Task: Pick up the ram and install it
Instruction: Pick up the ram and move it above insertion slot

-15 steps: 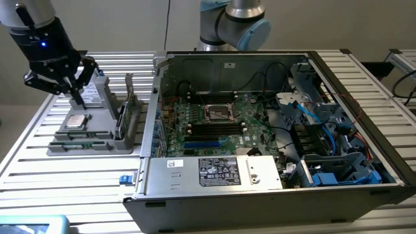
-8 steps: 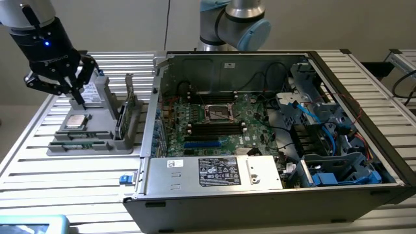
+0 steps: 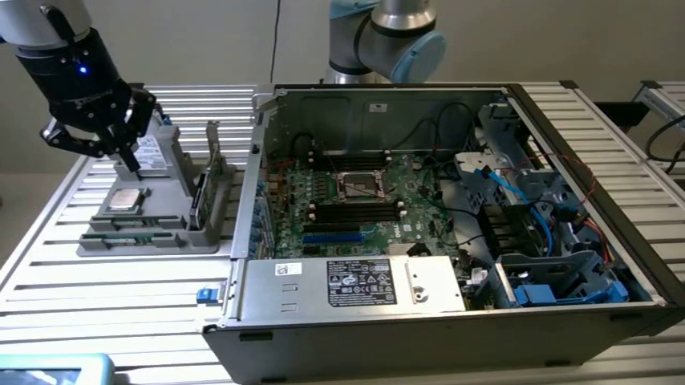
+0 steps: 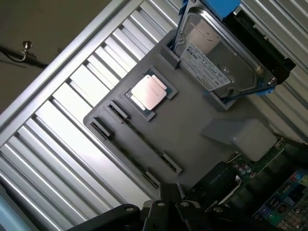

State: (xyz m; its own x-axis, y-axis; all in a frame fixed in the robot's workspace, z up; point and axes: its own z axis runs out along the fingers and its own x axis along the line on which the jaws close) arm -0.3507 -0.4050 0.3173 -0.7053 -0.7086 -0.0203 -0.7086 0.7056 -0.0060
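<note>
The ram (image 4: 141, 138) is a slim stick standing on edge between small holders near the front of a grey parts tray (image 4: 202, 115); in the exterior view the ram (image 3: 131, 238) shows as a green strip at the tray's near end. My black gripper (image 3: 135, 166) hangs above the tray's near half, by the ram holders, apart from the ram. In the wrist view the gripper's (image 4: 168, 193) fingers meet with nothing between them, so it looks shut and holds nothing.
The tray (image 3: 204, 233) also carries a CPU (image 4: 149, 91), a hard drive (image 4: 219, 57) in a blue frame and an upright green card (image 3: 214, 172). The open computer case (image 3: 354, 281) with its motherboard (image 3: 354, 200) stands to the exterior view's right on a slatted metal table (image 3: 107, 289).
</note>
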